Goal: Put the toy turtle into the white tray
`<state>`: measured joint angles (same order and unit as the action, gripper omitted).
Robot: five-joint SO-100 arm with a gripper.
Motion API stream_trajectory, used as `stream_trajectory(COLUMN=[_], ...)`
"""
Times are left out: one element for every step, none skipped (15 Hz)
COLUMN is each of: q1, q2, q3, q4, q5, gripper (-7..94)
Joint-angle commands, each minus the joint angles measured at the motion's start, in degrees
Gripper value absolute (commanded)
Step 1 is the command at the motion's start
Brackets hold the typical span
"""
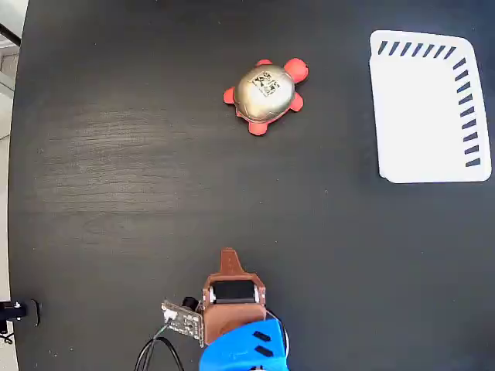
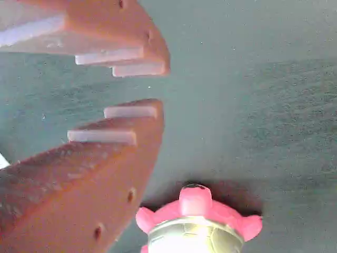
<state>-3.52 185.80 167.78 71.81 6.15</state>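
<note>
The toy turtle (image 1: 265, 94) sits upright on the black table, with a shiny silver-gold shell and red-orange head and flippers. In the fixed view it lies at top centre, head pointing up and right. The wrist view catches it at the bottom edge, turtle (image 2: 196, 221) with its head pointing up the frame. The white tray (image 1: 429, 108) lies flat at the upper right, with nothing in it. My gripper (image 1: 228, 259) is low at bottom centre, far from the turtle. In the wrist view the gripper (image 2: 159, 87) is empty, and its brown jaws stand a narrow gap apart.
The blue arm base (image 1: 246, 348) and its cables (image 1: 158, 352) sit at the table's bottom edge. The table's left edge (image 1: 17, 185) runs down the picture. Bare dark tabletop lies between the gripper, the turtle and the tray.
</note>
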Motion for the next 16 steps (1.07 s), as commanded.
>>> stream_trajectory(q1=[-0.79, -0.79, -0.79, -0.79, -0.79, -0.79, -0.79, -0.79, -0.79, -0.79, -0.79, -0.79, -0.79, -0.79, -0.97, -1.93], q2=[0.62, 0.62, 0.62, 0.62, 0.62, 0.62, 0.62, 0.62, 0.62, 0.62, 0.62, 0.62, 0.62, 0.62, 0.62, 0.44], q3=[-0.35, -0.35, -0.35, -0.35, -0.35, -0.35, -0.35, -0.35, -0.35, -0.35, -0.35, -0.35, -0.35, -0.35, -0.35, -0.35], q4=[0.62, 0.62, 0.62, 0.62, 0.62, 0.62, 0.62, 0.62, 0.62, 0.62, 0.62, 0.62, 0.62, 0.62, 0.62, 0.62], q5=[0.35, 0.35, 0.35, 0.35, 0.35, 0.35, 0.35, 0.35, 0.35, 0.35, 0.35, 0.35, 0.35, 0.35, -0.09, -0.79], gripper=[3, 3, 3, 3, 3, 3, 3, 3, 3, 3, 3, 3, 3, 3, 3, 3])
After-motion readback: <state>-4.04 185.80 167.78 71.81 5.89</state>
